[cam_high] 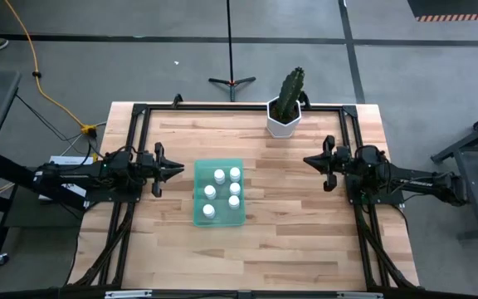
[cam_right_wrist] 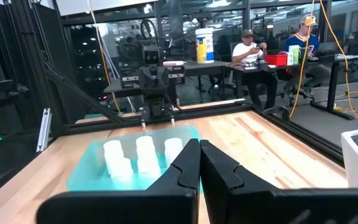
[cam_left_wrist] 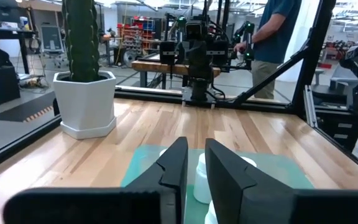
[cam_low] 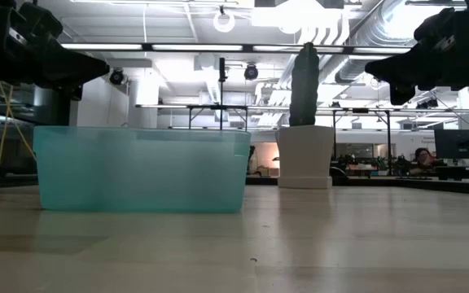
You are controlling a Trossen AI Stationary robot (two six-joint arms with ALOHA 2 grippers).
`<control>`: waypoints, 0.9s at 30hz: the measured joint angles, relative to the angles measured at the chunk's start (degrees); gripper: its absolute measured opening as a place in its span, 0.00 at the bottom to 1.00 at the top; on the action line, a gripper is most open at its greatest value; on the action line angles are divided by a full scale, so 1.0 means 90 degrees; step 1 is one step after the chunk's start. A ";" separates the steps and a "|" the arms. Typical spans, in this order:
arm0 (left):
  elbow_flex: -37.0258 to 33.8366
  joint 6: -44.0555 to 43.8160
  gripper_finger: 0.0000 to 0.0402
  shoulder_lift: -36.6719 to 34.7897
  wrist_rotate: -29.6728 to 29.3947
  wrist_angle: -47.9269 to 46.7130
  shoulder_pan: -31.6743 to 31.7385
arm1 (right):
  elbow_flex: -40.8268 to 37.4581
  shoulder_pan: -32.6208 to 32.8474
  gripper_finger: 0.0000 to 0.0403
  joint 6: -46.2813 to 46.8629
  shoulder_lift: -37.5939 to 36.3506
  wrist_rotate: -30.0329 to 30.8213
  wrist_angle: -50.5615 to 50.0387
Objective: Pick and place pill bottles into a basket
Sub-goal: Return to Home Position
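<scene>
The green translucent basket (cam_high: pixel 197 218) stands on the wooden table left of centre. It also shows in the low view (cam_low: pixel 137 175). Several white pill bottles (cam_high: pixel 219 175) stand upright on the basket's floor; they also show in the right wrist view (cam_right_wrist: pixel 145 149). My left gripper (cam_high: pixel 179 169) hovers just left of the basket, part open and empty, pointing at it. One bottle (cam_left_wrist: pixel 201 180) shows between its fingers, farther off. My right gripper (cam_high: pixel 307 160) hovers right of the basket, apart from it, shut and empty. Both grippers are raised above the table.
A white hexagonal pot with a cactus (cam_high: pixel 285 120) stands at the table's far edge, right of centre. A black frame (cam_high: pixel 139 112) runs along the table's edges. Bare wood (cam_high: pixel 280 232) lies near and right of the basket. People are in the room beyond.
</scene>
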 joint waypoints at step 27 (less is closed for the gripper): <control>-0.0005 -0.0005 0.22 0.0000 0.0022 -0.0003 0.0000 | -0.0002 0.0000 0.00 -0.0001 0.0000 -0.0002 -0.0024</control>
